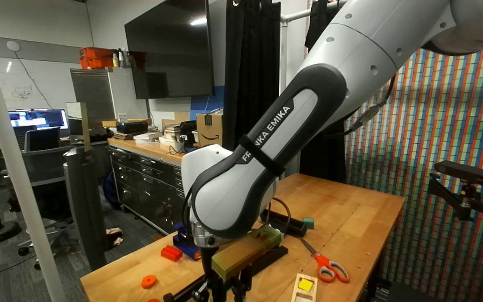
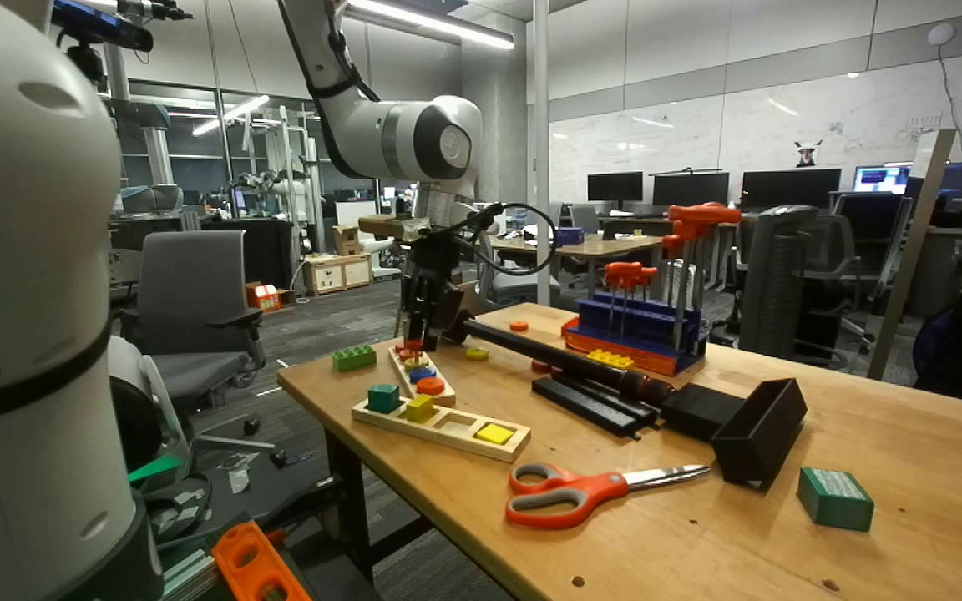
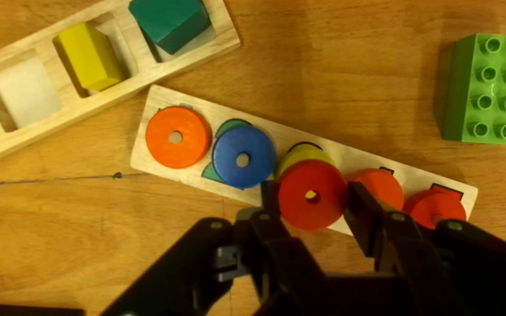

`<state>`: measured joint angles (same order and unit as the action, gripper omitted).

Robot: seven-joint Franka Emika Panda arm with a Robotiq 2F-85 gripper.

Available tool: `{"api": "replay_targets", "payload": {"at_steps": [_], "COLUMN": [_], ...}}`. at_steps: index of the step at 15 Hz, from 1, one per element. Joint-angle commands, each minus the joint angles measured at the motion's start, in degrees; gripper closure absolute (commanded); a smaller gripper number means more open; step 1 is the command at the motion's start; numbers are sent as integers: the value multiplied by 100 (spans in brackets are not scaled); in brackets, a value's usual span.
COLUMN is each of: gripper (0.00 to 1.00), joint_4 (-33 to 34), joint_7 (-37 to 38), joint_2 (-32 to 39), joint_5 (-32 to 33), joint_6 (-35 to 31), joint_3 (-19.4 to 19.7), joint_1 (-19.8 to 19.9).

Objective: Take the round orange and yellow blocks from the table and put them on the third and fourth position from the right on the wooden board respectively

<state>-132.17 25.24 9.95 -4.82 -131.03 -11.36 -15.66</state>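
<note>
Fingers (image 3: 365, 219): pinched snug on a red ring (image 3: 312, 215), one finger on each side.
Under the red ring: the middle of the wooden board (image 3: 345, 158), where we see part of a yellow ring (image 3: 303, 154). We can't tell if the two rings touch.
Long way of the board: a slant in the wrist view, close to the line from finger to finger, so the blue ring (image 3: 237, 140) and an orange ring (image 3: 378, 188) show up close to our fingers.
Yellow block (image 2: 477, 354): on the counter (image 2: 656, 551), between the board and a black bar (image 2: 531, 347); we find it to the right of the fingers in an exterior view.
Orange block (image 2: 518, 325): on the counter too, farther off, past the bar.
Next, we think: put the red ring down, then reach toward the bar for the blocks.
Watch: a finger could bump the blue ring or orange ring.
</note>
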Motion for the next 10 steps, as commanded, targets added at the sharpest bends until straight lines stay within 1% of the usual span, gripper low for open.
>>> {"api": "replay_targets", "payload": {"at_steps": [1, 10], "gripper": [76, 76], "joint_4": [106, 88], "joint_7": [-97, -67], "joint_2": [199, 150], "joint_5": [-13, -98], "joint_6": [-101, 8], "joint_3": [16, -17], "joint_1": [35, 13]}}
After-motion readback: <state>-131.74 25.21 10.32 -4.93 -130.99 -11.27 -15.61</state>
